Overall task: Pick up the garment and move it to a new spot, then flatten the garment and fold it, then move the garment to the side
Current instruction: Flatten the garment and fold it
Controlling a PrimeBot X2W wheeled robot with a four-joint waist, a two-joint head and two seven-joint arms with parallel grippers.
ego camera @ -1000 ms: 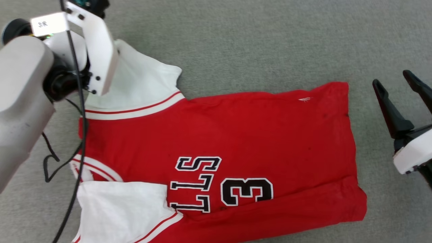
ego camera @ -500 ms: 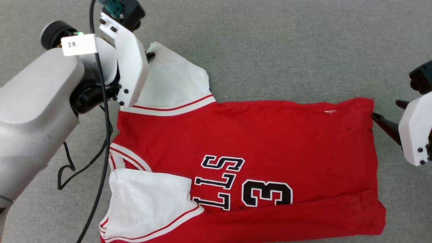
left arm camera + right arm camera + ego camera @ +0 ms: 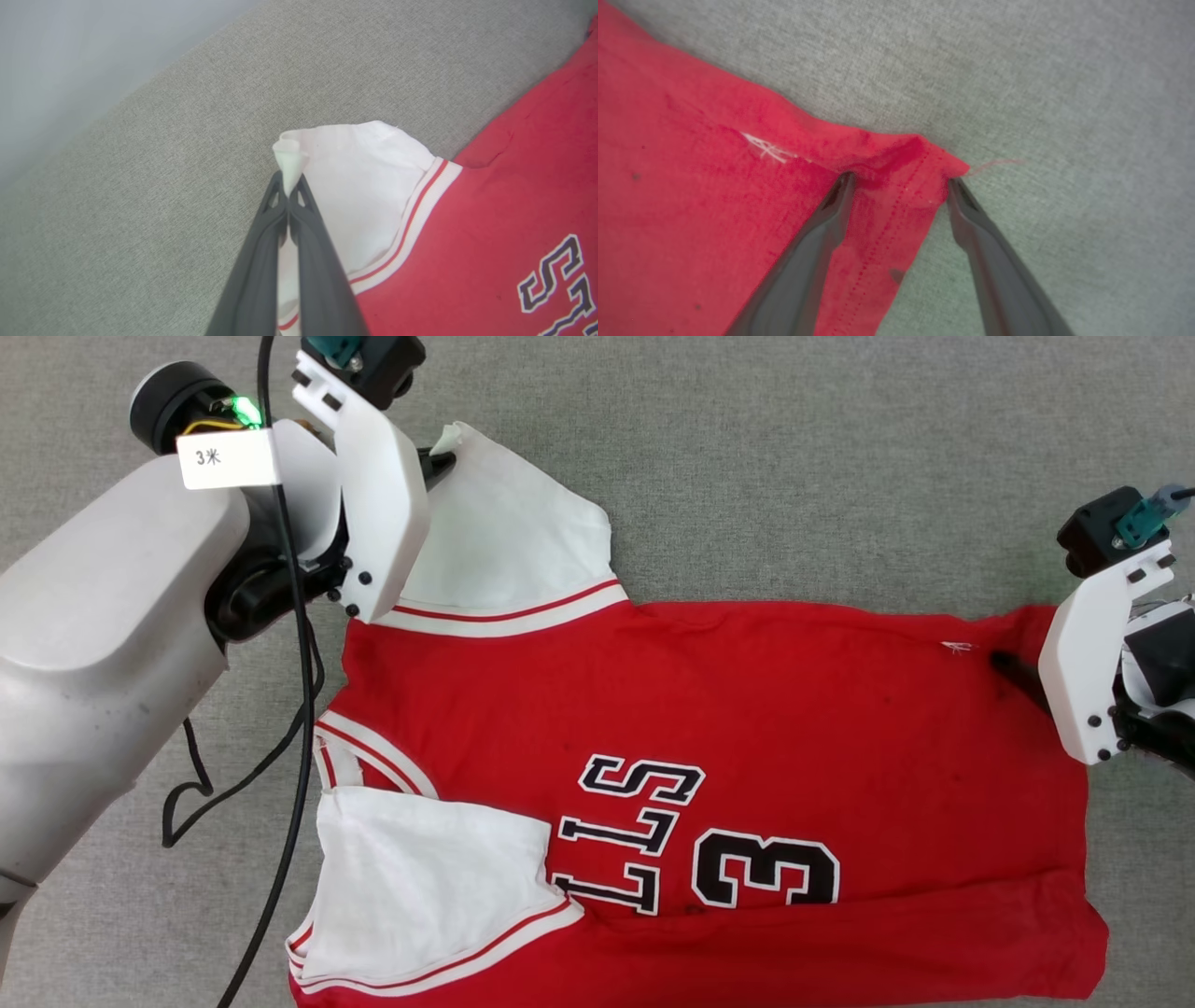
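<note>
Only one garment [image 3: 747, 709]; left hand [image 3: 289, 185] tight on it, right hand [image 3: 900, 181] agape.

Garment [image 3: 747, 709]: red body, white sleeves w/ red-white striped trim, black letters & no. outlined white. Sleeve tip in left gripper [image 3: 288, 179]: white. Hem corner betw. right gripper [image 3: 901, 179] fingers: red, dotted stitch line. Grippers dark grey. Surface [image 3: 794, 457]: grey, flecked.

Head camera looks down; wrist cameras close on garment [image 3: 709, 709] corners.
</note>
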